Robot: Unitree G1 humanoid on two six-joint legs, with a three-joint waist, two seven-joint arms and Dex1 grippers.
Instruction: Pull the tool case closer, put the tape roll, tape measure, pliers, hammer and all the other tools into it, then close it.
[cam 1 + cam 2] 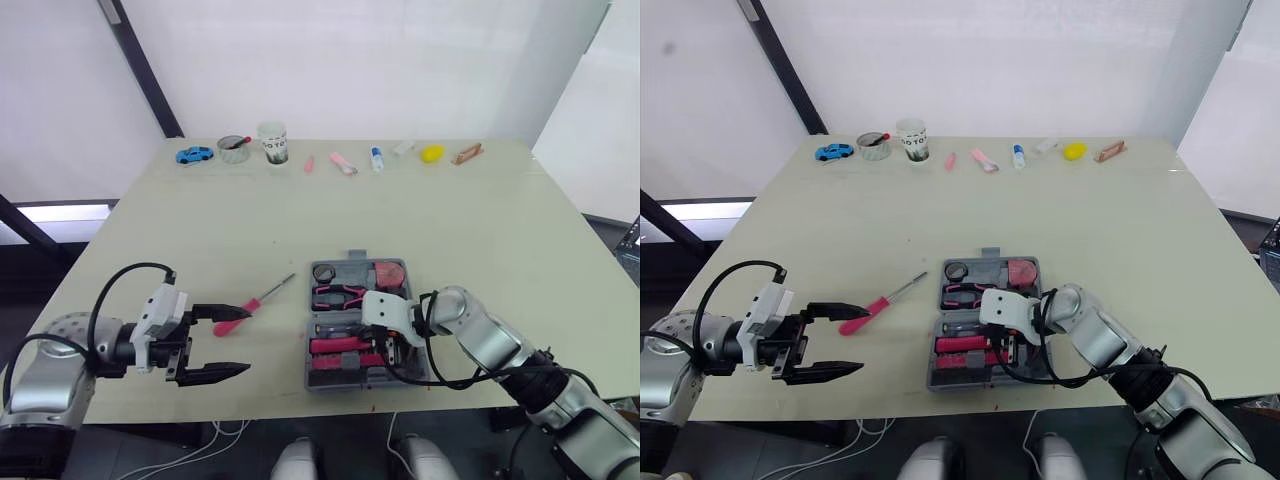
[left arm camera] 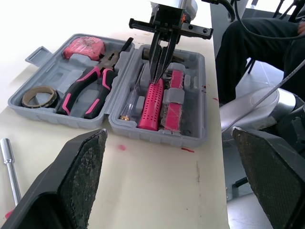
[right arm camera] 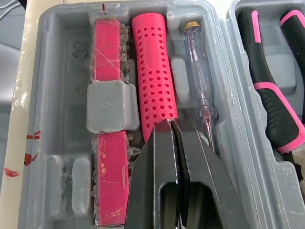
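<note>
progress looks well along: the tool case (image 2: 157,137) sits close to the worktop's front edge, most of its slots filled, not yet closed. left gripper (image 1: 232,340) hovers near the front-left corner with fingers spread wide, empty. just beyond it a pink-handled screwdriver (image 1: 258,300) lies loose on the worktop, left of the case; as i judge it, that is the one tool left to pack.

right gripper (image 2: 157,76) hangs over the case's near half, fingers pressed together, tips at the end of a pink perforated handle (image 3: 153,81); i see nothing pinched. beside that handle lie a clear tester screwdriver (image 3: 199,71) and a pink strip with a grey block (image 3: 108,105).

the far half holds the pliers (image 2: 90,86), the tape roll (image 2: 38,96) and the tape measure (image 2: 83,46). whether the hammer is in, i cannot tell.

along the far edge stand a cup (image 1: 272,142) and a blue toy car (image 1: 194,154), well apart from the case.
</note>
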